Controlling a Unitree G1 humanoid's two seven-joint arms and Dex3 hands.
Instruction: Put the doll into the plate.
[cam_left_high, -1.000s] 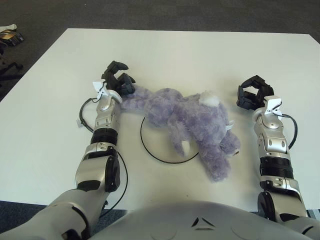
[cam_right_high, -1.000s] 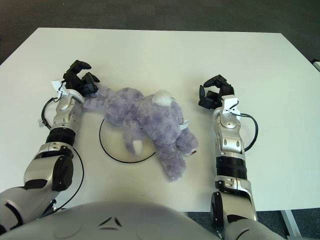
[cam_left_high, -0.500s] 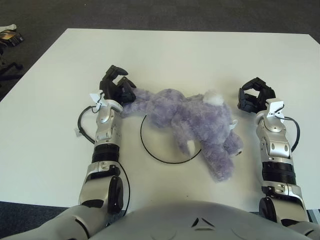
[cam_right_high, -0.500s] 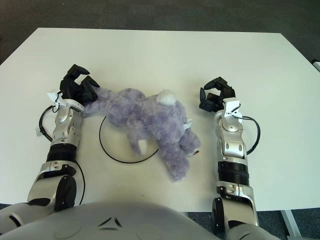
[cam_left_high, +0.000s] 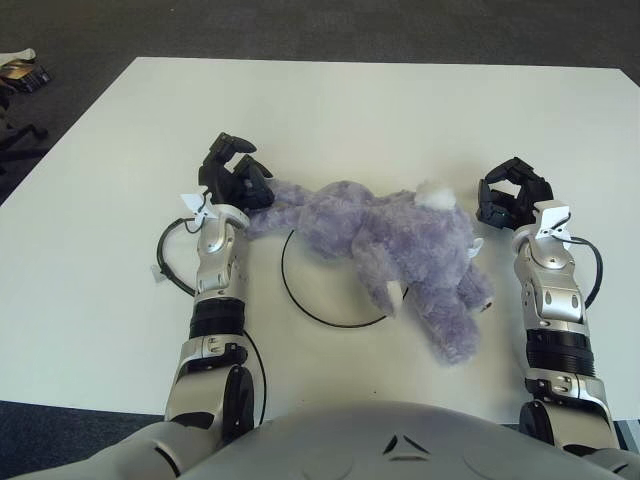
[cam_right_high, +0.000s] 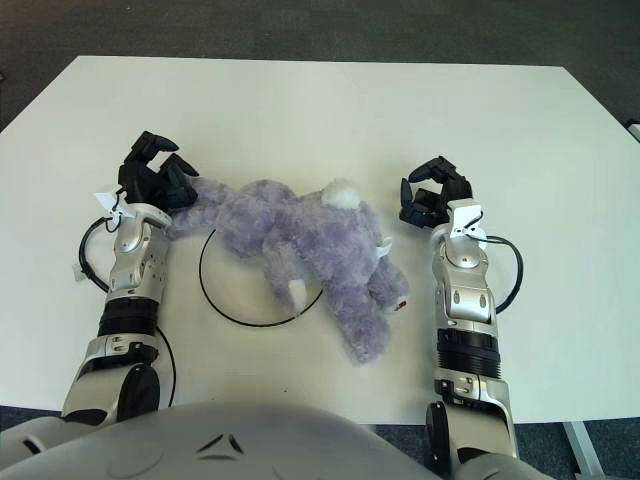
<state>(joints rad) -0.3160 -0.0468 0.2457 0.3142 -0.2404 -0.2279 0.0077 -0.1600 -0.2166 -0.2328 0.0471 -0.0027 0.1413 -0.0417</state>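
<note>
Black fingers (cam_left_high: 243, 181) of the left hand (cam_left_high: 234, 178) curl at the doll's (cam_left_high: 395, 245) left tip, touching its fur; a firm grip cannot be confirmed. The right hand (cam_left_high: 512, 193), curled and empty, sits just right of the doll. The purple doll lies across the plate's (cam_left_high: 300, 298) upper right part, overhanging its right rim onto the table (cam_left_high: 380, 110).

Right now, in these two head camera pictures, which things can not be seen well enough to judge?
- Thin black ring plate: its right part lies under the fluffy purple plush doll, both views.
- Left hand: whether its black fingers pinch the doll's limb or only touch it is unclear; fur covers the contact.
- Right hand: shows beside the doll's tail end; contact with the white table cannot be told.
- Doll's face: turned down, hidden.
</note>
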